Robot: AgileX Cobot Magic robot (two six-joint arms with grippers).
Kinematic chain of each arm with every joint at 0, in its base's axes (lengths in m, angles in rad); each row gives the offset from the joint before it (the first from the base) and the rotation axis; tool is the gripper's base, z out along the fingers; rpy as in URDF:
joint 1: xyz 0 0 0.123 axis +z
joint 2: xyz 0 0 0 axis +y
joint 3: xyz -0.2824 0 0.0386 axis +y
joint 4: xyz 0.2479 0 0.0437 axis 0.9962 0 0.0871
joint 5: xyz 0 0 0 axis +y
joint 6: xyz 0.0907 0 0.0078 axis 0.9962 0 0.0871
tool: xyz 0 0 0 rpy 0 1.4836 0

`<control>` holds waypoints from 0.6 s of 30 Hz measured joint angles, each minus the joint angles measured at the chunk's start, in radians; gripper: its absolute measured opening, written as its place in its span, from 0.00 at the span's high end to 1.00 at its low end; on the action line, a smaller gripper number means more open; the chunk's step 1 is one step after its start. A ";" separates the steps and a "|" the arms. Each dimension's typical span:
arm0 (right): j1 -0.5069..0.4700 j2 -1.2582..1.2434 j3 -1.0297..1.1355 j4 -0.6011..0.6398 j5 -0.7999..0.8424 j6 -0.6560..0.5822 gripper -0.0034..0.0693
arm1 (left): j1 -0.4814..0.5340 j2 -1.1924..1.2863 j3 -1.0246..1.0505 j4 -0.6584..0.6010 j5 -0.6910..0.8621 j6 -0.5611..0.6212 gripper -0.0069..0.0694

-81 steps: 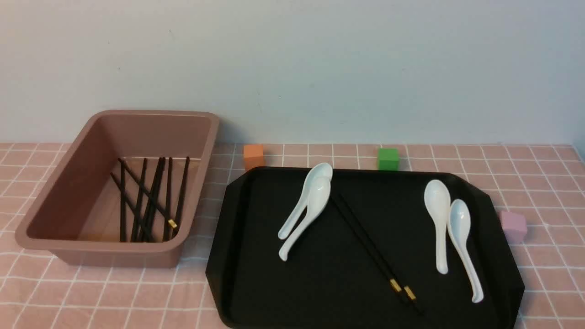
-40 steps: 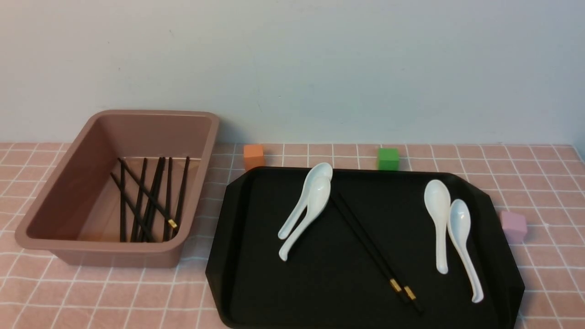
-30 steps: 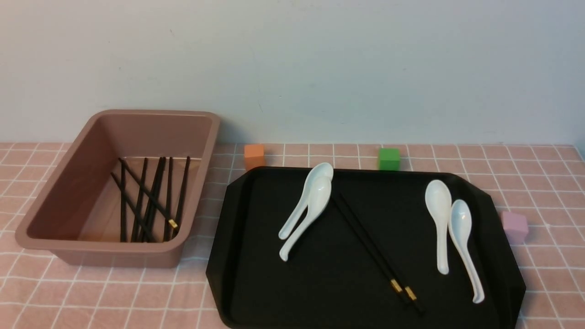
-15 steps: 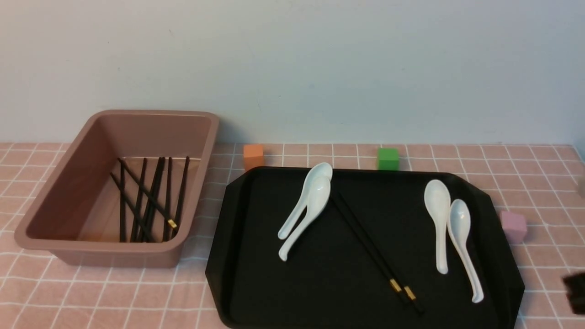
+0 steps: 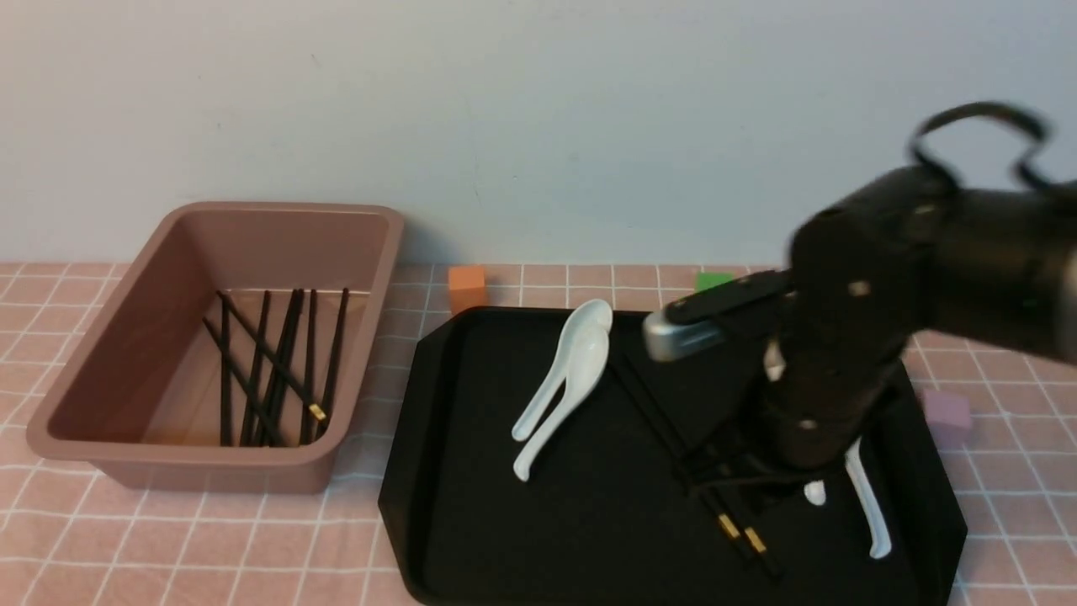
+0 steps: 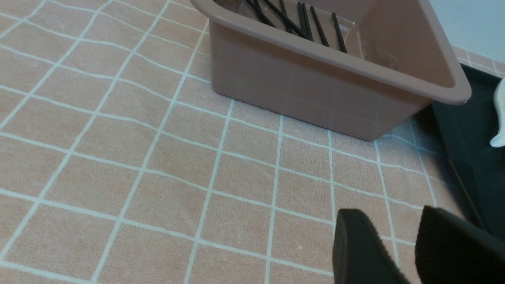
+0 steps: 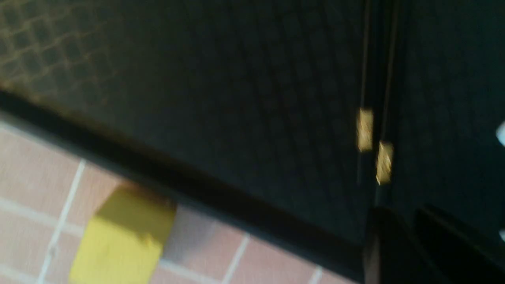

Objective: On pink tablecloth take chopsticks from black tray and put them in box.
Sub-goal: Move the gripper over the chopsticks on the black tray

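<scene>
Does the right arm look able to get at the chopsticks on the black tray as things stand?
Probably yes. The right gripper hangs close over the chopsticks, just up from their gold bands, on the black tray. Nothing lies over them; the white spoons sit to either side.

Looks down on the pink tablecloth (image 6: pixel 118 138), spread over the surface and crossed by thin white grid lines. Takes twelve o'clock as straight ahead of the left pincer (image 6: pixel 390 225). Shows its two black fingers (image 6: pixel 355 252) held apart above the cloth, with pink cloth in the gap. Finds the box (image 6: pixel 315 90) at about eleven o'clock, standing on the cloth and well apart from the pincer. Catches several black chopsticks (image 6: pixel 303 19) inside it, some crossed over others. Picks out the black tray (image 6: pixel 473 157) at about two o'clock, just beside the box, bearing the end of a white spoon (image 6: pixel 498 134).
</scene>
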 joint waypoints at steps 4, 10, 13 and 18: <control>-0.008 0.074 -0.046 -0.010 -0.044 0.008 0.59 | 0.000 0.000 0.000 0.000 0.000 0.000 0.60; -0.047 0.117 -0.060 -0.012 -0.130 0.011 0.31 | 0.000 0.000 0.000 0.000 0.000 0.000 0.60; -0.054 0.158 -0.060 -0.013 -0.159 0.011 0.26 | 0.000 0.000 0.000 0.000 0.000 0.000 0.60; -0.055 0.219 -0.060 -0.031 -0.209 0.011 0.25 | 0.000 0.000 0.000 0.000 0.000 0.000 0.60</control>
